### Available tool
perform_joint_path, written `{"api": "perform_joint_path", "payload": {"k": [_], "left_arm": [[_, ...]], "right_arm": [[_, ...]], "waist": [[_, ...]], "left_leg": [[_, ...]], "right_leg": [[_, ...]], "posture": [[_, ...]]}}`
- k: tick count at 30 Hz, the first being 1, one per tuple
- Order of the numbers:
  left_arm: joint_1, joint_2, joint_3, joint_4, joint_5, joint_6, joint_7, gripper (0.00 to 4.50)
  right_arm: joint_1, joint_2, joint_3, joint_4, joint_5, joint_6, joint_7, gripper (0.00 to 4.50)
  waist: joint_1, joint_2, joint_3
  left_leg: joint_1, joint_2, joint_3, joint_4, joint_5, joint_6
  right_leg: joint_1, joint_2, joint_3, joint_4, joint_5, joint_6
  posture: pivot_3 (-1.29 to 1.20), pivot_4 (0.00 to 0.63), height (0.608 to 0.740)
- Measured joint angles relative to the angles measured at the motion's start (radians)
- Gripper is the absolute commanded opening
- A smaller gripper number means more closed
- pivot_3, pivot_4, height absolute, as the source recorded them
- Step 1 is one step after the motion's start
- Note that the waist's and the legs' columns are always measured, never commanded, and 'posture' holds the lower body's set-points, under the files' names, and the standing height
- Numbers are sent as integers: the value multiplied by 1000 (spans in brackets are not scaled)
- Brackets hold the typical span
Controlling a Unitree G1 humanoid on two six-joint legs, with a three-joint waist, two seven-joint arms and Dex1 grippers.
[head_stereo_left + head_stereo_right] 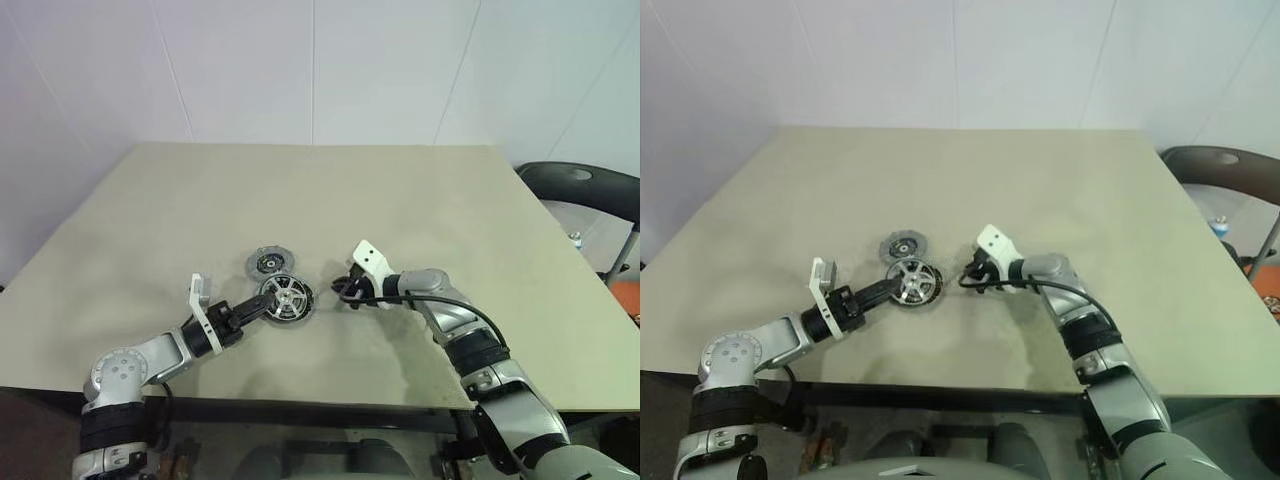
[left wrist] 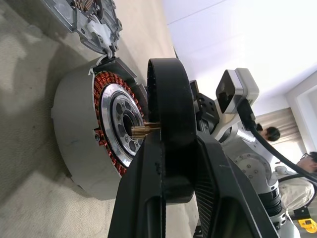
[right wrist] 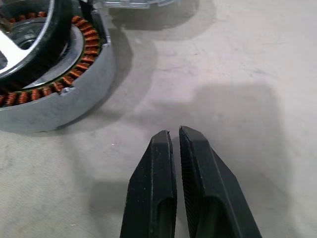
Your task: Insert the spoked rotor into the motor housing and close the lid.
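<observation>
- Left gripper [image 1: 262, 308] of two black fingers, nearest the table's front edge, clamped on the spoked rotor [image 1: 288, 298], a small shiny silver metal wheel with a thin dark rim and spokes to a central hub.
- Rotor held tilted over the motor housing [image 2: 79, 144], a small round grey-walled cup with a ring of copper-coloured windings around a silver hub; whether the rotor touches the housing: cannot tell.
- In the left wrist view, rotor's dark rim [image 2: 168, 124] edge-on between the fingers, its short brass-coloured shaft [image 2: 143, 129] pointing at the hole in the housing's hub.
- Housing resting on the beige table [image 1: 400, 200], toward the front, roughly midway across, directly under the rotor.
- Right gripper [image 1: 345, 288] just to the right of the housing, apart from it, low over the table, its two black fingers [image 3: 153, 198] closed together on nothing, only a thin slit between them.
- In the right wrist view, housing's grey wall [image 3: 74, 99] and copper windings [image 3: 86, 44] beyond the fingertips, rotor's rim and a bright spoke [image 3: 15, 59] lying inside the ring of windings.
- Lid [image 1: 267, 262], a flat round grey metal disc with a dark centre, swung open and joined to the housing's rim, held up off the table just behind the housing, slightly left.
- Black chair [image 1: 585, 190] well beyond the housing, off the table's far right corner.
</observation>
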Motion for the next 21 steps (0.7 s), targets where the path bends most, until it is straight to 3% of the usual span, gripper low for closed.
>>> {"api": "perform_joint_path", "payload": {"k": [16, 21], "left_arm": [[-64, -20, -6, 62, 91, -40, -49, 491], [-66, -24, -29, 57, 146, -91, -61, 2131]], "right_arm": [[20, -2, 9, -10, -4, 2, -9, 327], [20, -1, 9, -10, -5, 2, -13, 327]], "waist": [[18, 0, 0], [17, 0, 0]], "left_leg": [[0, 0, 0, 0, 0, 0], [0, 0, 0, 0, 0, 0]], "right_leg": [[0, 0, 0, -1, 0, 0], [0, 0, 0, 0, 0, 0]], "posture": [[0, 0, 740], [0, 0, 740]]}}
